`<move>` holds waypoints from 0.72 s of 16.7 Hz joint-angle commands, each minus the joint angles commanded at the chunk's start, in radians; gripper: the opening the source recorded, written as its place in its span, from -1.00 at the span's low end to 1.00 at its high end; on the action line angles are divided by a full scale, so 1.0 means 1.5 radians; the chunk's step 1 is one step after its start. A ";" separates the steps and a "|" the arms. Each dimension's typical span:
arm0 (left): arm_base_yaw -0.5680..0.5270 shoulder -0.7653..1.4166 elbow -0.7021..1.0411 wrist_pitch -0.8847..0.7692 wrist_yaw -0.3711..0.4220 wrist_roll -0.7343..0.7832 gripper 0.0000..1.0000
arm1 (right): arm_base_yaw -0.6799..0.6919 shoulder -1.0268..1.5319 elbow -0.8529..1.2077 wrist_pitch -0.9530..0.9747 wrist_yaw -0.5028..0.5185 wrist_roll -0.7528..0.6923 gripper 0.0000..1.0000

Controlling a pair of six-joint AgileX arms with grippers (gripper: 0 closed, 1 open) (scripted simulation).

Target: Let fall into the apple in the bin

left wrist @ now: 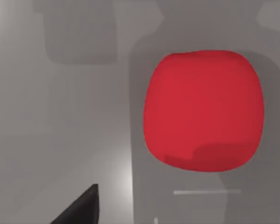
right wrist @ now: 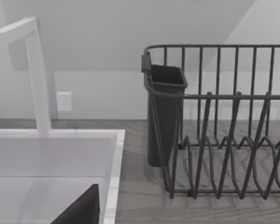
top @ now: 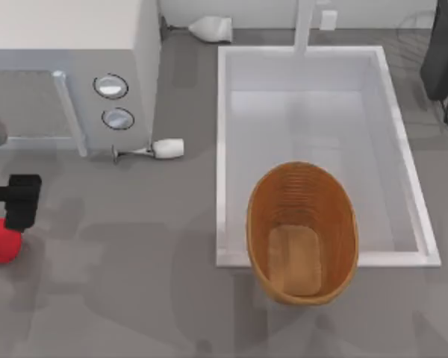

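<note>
left gripper [top: 21, 200]: matte black, blocky, square-edged, with a thin black bar running off toward the table's left edge
left finger [left wrist: 79, 209]: plain black wedge with a pointed tip
right finger [right wrist: 81, 207]: same black wedge shape
markings: none visible on these parts

text: none legible | labels: none | brands: none | numbers: none | signs: none
</note>
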 joint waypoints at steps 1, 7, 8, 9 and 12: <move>0.002 0.039 0.029 -0.020 0.000 -0.002 1.00 | 0.000 0.000 0.000 0.000 0.000 0.000 1.00; 0.008 0.139 0.114 -0.068 -0.001 -0.008 1.00 | 0.000 0.000 0.000 0.000 0.000 0.000 1.00; 0.008 0.139 0.114 -0.068 -0.001 -0.008 1.00 | 0.000 0.000 0.000 0.000 0.000 0.000 1.00; 0.008 0.139 0.114 -0.068 -0.001 -0.008 1.00 | 0.000 0.000 0.000 0.000 0.000 0.000 1.00; 0.006 0.143 0.105 -0.055 -0.001 -0.008 1.00 | 0.000 0.000 0.000 0.000 0.000 0.000 1.00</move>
